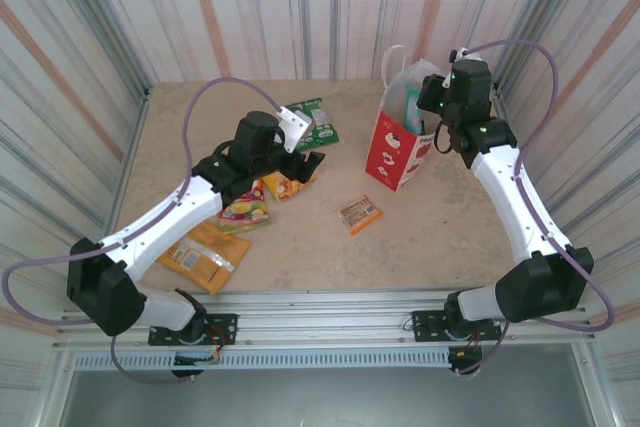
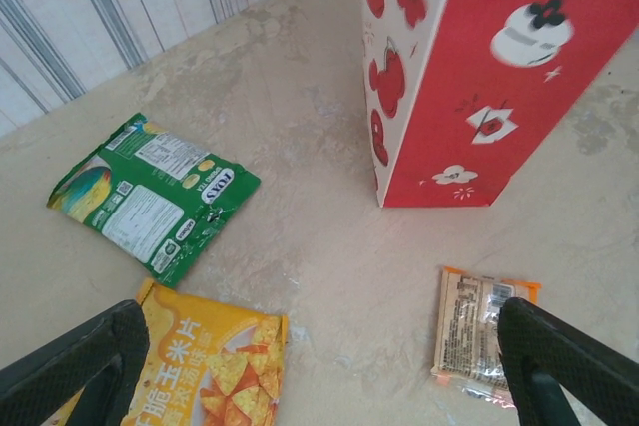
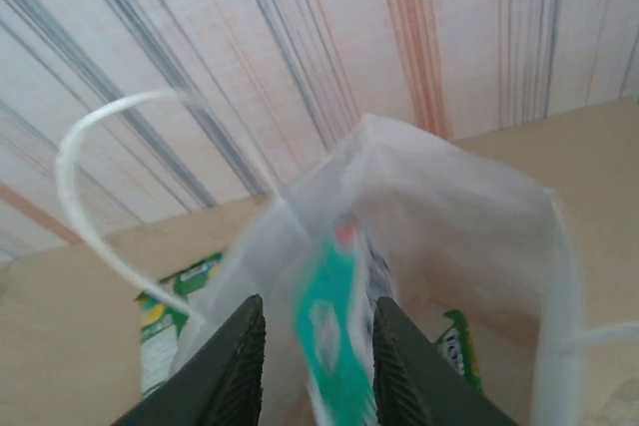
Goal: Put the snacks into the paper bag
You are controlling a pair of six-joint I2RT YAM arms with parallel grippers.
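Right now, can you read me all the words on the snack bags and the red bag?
"FOXY": white logo on the green bag, as best it reads.
"脆玉米片": big characters on the yellow-orange bag.
The fine print on the green bag's white labels is too small to read.
The print on the small orange-brown bar is too small to read.
The red paper bag has pictures and some white lettering, too unclear to read in full.

The red paper bag looks matt. The green packet is glossy plastic. The tabletop is smooth.
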